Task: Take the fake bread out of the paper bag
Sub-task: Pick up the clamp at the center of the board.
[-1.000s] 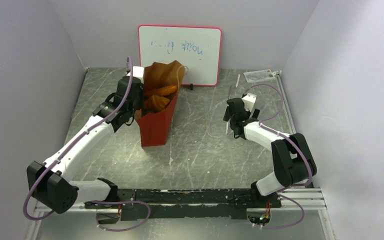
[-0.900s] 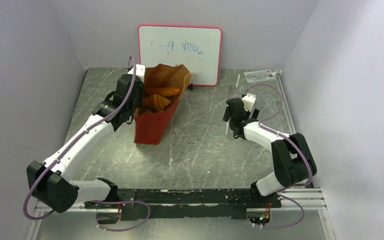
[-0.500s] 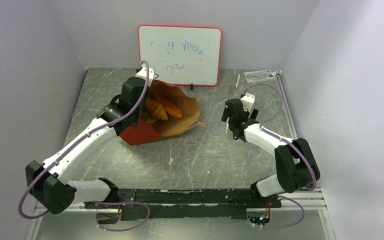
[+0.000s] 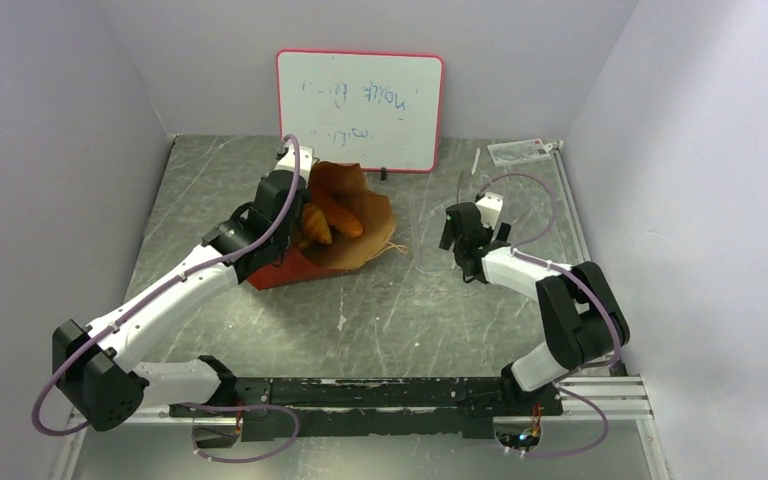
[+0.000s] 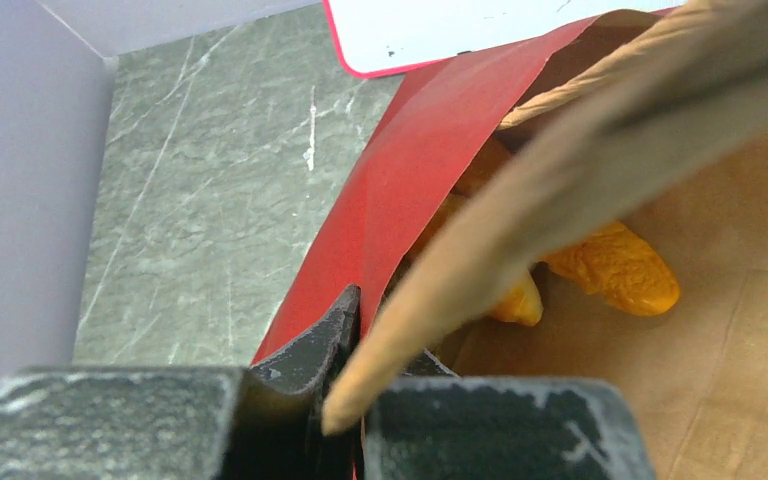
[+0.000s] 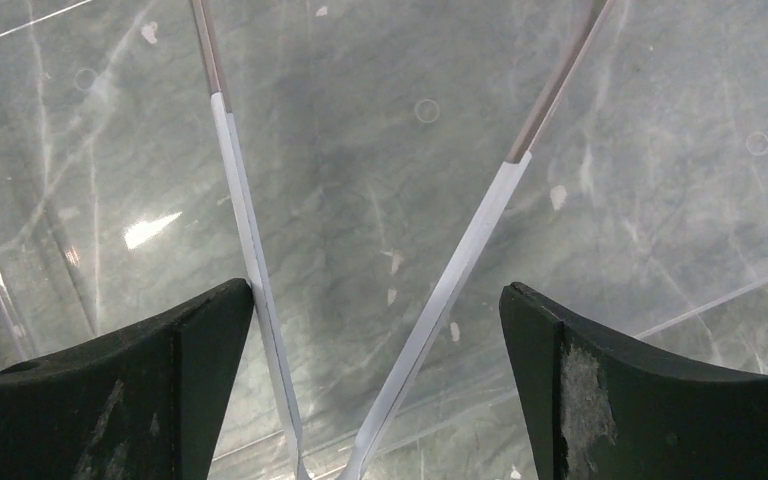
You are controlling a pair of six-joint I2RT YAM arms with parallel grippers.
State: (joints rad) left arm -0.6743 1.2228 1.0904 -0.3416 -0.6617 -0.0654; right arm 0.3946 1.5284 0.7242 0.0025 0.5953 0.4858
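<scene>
Reaching long across the table (image 4: 390,310), the left arm is stretching out high and bent at the elbow, and the left claw (image 5: 365,335) is clenching the rim of the paper bag (image 4: 360,240). The bag is lying tipped on its side, red base near the claw, crumpled brown mouth gaping beyond it. Orange fake bread (image 4: 338,215) is resting inside the mouth, just past the fingertips. Folded at the elbow, the right claw (image 6: 375,300) is hovering spread wide, gripping nothing, well apart from the bag.

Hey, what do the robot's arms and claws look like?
The left arm and right arm have white links, black joints and a loose purple cable each. The left claw and right claw have black, scuffed, wedge-shaped fingers.
</scene>
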